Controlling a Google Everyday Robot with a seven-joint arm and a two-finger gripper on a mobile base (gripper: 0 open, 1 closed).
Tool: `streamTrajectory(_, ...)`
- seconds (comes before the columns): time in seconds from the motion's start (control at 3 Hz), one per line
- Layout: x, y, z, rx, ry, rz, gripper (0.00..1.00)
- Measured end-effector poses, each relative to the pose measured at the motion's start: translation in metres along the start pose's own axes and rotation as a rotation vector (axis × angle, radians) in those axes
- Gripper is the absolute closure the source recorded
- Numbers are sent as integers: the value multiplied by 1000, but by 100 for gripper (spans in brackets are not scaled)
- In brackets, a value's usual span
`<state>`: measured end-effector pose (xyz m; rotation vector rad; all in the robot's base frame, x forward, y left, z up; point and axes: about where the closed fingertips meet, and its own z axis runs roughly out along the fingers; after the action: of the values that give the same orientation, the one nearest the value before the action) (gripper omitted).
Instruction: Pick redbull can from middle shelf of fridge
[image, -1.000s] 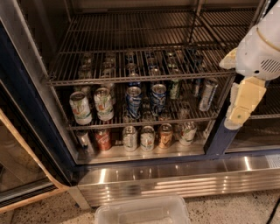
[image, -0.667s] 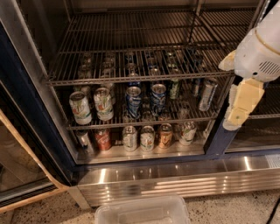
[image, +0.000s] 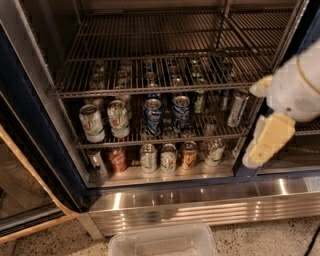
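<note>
A clear plastic bin (image: 162, 242) sits nearest, on the speckled floor below the fridge (image: 31, 125). Behind it runs the ribbed stainless-steel base panel (image: 200, 202). The pincer (image: 260, 150), cream-yellow below a white wrist, hangs in front of the fridge's right side, pointing down and left; it is open. It holds nothing. A row of small cans (image: 168, 157) stands on the pale floor panel. Above, the middle shelf (image: 135, 143) carries two white-and-green cans (image: 92, 122) at left, two blue-and-silver cans (image: 153, 116) in the centre, and the redbull can (image: 237, 108) upright at its right end, near the pincer but apart from it.
</note>
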<state>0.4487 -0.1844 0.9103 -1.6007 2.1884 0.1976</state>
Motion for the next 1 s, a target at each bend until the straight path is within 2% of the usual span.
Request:
streamTrajectory(0.33,2,28,29,38,-68,64,0)
streamTrajectory(0.67,2,20,40,91,-92,81,0)
streamTrajectory(1.0,2,20,40,91,-92,81,0)
